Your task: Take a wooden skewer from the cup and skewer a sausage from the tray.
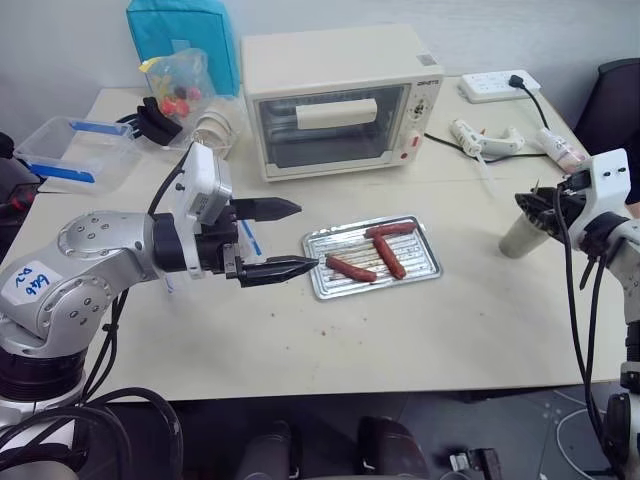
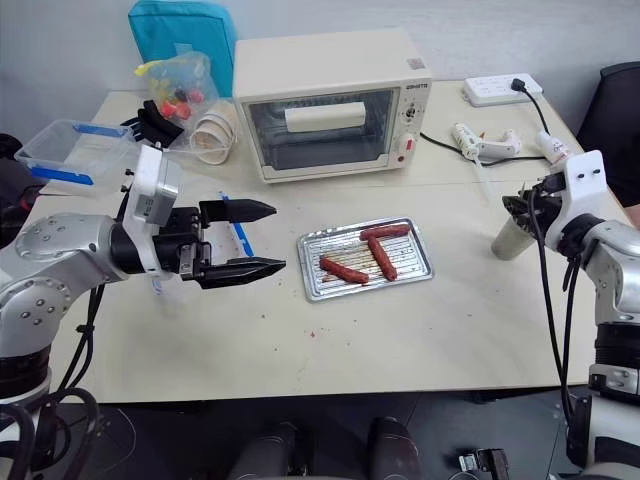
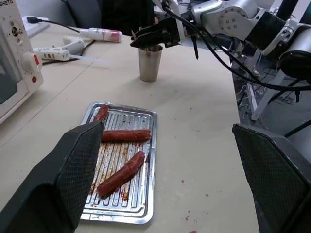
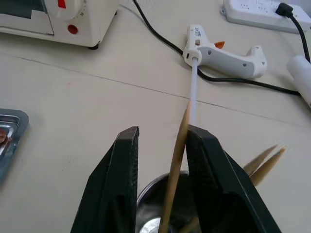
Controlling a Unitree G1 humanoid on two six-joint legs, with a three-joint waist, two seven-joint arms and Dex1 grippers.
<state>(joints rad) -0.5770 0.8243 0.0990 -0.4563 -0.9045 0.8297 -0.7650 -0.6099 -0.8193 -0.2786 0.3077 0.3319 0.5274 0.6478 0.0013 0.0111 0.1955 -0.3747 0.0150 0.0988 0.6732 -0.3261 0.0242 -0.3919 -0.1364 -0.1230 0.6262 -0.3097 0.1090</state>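
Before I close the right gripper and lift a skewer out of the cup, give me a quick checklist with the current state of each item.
1. Right gripper over the cup: ok.
2. One skewer between its fingers, with a gap on one side: ok.
3. Other skewers outside the fingers: ok.
4. Skewer firmly gripped: not yet.
5. Three sausages lying in the tray: ok.
6. Left gripper open beside the tray, holding nothing: ok.

Lower length of the wooden skewer inside the cup, itself cut by the frame edge.
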